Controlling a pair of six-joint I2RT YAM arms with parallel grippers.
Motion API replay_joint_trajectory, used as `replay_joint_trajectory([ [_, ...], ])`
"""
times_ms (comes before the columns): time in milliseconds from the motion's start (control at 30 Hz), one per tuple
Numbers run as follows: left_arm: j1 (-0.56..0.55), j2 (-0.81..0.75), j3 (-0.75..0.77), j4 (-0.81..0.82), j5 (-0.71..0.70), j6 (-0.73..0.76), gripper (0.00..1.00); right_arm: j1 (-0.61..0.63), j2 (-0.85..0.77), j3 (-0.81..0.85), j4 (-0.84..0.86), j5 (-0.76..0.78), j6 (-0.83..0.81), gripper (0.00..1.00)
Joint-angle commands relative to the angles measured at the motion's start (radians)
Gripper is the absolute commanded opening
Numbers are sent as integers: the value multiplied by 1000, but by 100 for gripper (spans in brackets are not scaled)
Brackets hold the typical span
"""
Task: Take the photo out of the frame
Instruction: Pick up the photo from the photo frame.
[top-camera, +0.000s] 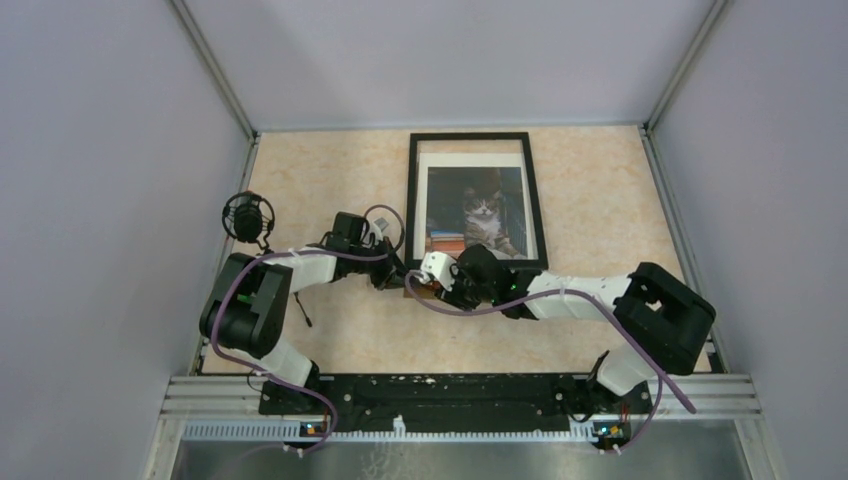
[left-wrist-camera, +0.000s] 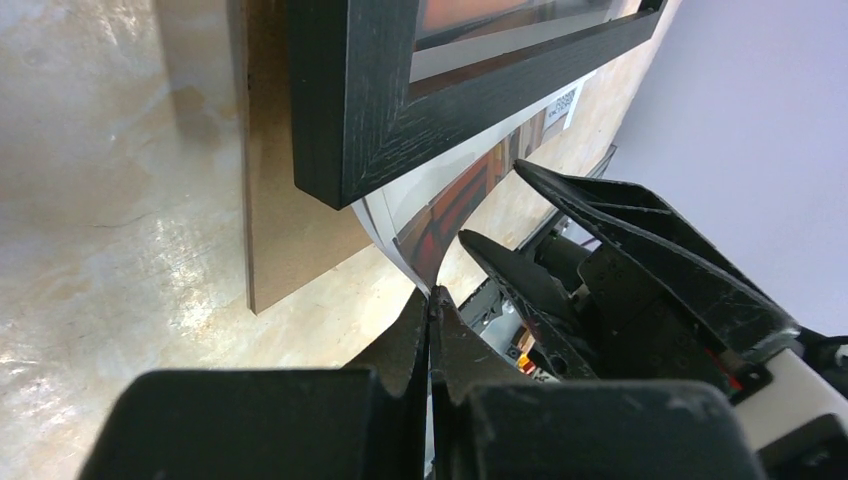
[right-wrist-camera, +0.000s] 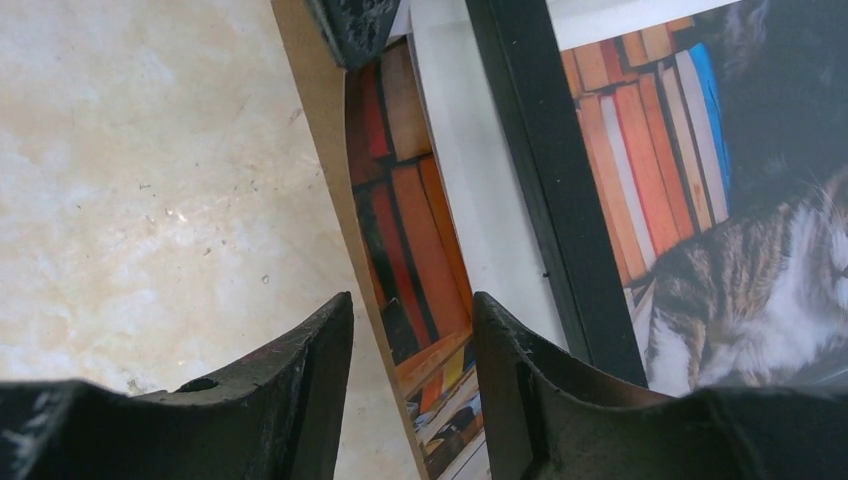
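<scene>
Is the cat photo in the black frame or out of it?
Partly out. The rectangular paper cat photo sticks out from under the thin black rectangular frame, its curled edge pinched by the left gripper.

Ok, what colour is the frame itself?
Black, with a faint wood grain; the frame shows best in the left wrist view.

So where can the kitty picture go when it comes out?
Best spot: the bare table right of the frame, up to the right wall. A smaller patch sits left of the frame, beyond the left arm. Crowded: the frame's near left corner, where the left gripper and right gripper meet by the photo.
</scene>
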Motion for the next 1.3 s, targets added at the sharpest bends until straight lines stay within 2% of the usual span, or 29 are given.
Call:
replay_joint_trajectory([
  [0, 10, -17, 11, 76, 42, -20, 0, 39, 14, -26, 73, 48, -42, 47],
  [233, 19, -12, -5, 86, 48, -28, 0, 48, 56, -34, 89, 170, -61, 42],
  [333, 23, -7, -9, 86, 47, -29, 0, 48, 56, -39, 102, 218, -66, 34],
  [400, 23, -6, -8, 86, 49, -27, 0, 48, 48, -40, 92, 230, -72, 24],
  [467, 22, -4, -5, 85, 48, -24, 0, 48, 39, -29, 61, 227, -72, 1],
  [533, 23, -5, 5, 70, 38, -4, 0, 49, 7, -11, 21, 215, -71, 0],
  [567, 23, -7, 11, 59, 30, 16, 5, 48, -8, 1, -9, 197, -70, 0],
  [633, 23, -10, 25, 29, 13, 63, 26, 48, -40, 40, -88, 141, -64, 0],
  [667, 23, -11, 29, -4, 8, 86, 33, 48, -57, 58, -126, 111, -60, 0],
  [867, 41, -22, 69, -106, 3, 176, 67, 47, -119, 121, -247, -21, -48, 0],
  [1000, 61, -50, 122, -210, -4, 244, 78, 40, -131, 181, -342, -74, -40, 0],
  [1033, 68, -60, 135, -243, -8, 267, 83, 36, -133, 200, -368, -92, -36, 0],
  [1067, 80, -70, 148, -273, -18, 290, 96, 32, -134, 224, -400, -110, -32, 0],
  [1100, 93, -80, 158, -306, -33, 315, 98, 24, -131, 251, -438, -134, -29, 0],
  [1267, 176, -115, 196, -414, -99, 417, 99, 5, -122, 423, -635, -222, -17, 0],
])
